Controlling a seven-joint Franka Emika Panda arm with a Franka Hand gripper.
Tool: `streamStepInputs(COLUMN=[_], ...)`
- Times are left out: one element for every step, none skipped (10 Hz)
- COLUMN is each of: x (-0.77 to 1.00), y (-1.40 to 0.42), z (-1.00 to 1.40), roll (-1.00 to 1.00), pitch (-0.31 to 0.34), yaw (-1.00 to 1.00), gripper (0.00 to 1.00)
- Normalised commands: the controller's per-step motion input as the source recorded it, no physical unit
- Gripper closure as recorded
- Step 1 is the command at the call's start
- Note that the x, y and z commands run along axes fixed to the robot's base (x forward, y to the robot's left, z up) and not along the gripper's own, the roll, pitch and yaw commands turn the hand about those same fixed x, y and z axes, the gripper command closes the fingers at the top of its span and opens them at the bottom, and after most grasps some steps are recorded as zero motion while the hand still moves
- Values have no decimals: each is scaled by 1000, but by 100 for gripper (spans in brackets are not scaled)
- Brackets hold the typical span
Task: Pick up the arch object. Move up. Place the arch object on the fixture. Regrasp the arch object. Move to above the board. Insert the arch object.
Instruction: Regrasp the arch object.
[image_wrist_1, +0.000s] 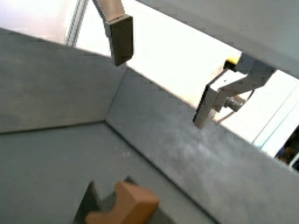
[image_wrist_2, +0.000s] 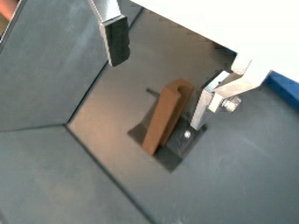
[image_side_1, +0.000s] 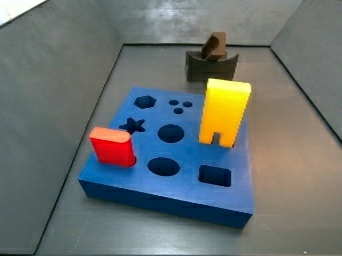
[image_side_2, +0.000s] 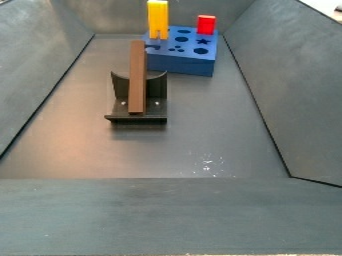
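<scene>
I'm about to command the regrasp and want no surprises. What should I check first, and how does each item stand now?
1. Small brown arch object seated on the dark fixture: ok.
2. Hand above the fixture, open and empty: ok.
3. Fingers centred over the arch object: cannot tell.
4. Hand's height above it: well clear; neither side view shows the hand.
5. Yellow block and red block on the blue board, apart from the fixture: ok.

arch object (image_side_2: 136, 78) leaning on fixture (image_side_2: 138, 112)
</scene>
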Motion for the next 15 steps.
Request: streamStepInputs(x=[526,610,677,760,817,864,908,920,920,919,914,909,897,887,877], y=[-77,-82,-84,-86,-86,-76,-74,-74,-73,-72,-69,-68,-69,-68,-66], z=[-35,-38,-38,-37,-41,-30,-23,-23,-24,-25,-30,-34,-40,-41,-43], roll=[941,766,639,471,346,253,198,188,188,187,183,178,168,161,153], pitch=[232,180,138,88,58,33,1,-10,-10,-8,-1,7,22,34,46], yaw=[304,311,311,294,277,253,217,187,150,125,102,91,83,81,81], gripper=[0,0,0,0,0,0,0,0,0,0,0,0,0,0,0])
